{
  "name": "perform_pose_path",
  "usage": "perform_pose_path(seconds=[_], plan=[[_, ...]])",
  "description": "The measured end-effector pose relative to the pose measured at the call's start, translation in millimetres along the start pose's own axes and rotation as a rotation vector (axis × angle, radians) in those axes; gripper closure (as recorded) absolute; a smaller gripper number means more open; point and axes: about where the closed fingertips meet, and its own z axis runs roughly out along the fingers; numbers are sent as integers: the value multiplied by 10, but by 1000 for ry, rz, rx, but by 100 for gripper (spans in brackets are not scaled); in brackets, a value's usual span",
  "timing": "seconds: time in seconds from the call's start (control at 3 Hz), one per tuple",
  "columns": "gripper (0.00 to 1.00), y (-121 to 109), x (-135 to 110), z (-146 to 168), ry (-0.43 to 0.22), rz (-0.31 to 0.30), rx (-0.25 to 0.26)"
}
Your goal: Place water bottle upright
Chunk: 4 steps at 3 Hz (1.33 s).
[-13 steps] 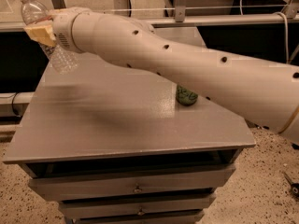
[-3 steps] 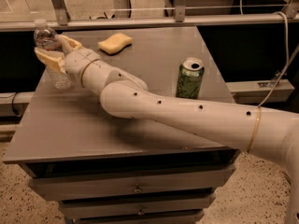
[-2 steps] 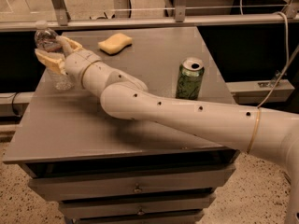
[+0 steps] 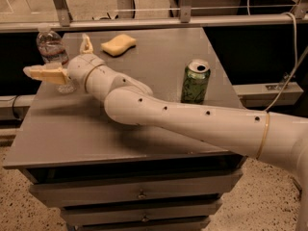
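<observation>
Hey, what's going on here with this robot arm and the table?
The robot's arm reaches across the grey cabinet top to its far left corner, where the water bottle stands upright. The hand is at the bottle with its fingers spread open, one in front of the bottle and one to its right, so it seems let go. A green can and a yellow sponge sit apart.

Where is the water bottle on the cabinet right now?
In the camera view, the small clear ribbed plastic water bottle stands upright near the far left edge of the grey cabinet top, between the spread fingers of the hand, left of the yellow sponge.
</observation>
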Motion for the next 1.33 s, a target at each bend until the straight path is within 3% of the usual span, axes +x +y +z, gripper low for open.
perform_pose_path(seconds=[0.33, 0.67, 1.0, 1.33], plan=[[0, 8, -7, -96, 11, -3, 2], [0, -196, -282, -334, 75, -4, 14], [0, -418, -569, -582, 129, 6, 3], [0, -879, -902, -960, 153, 31, 13]])
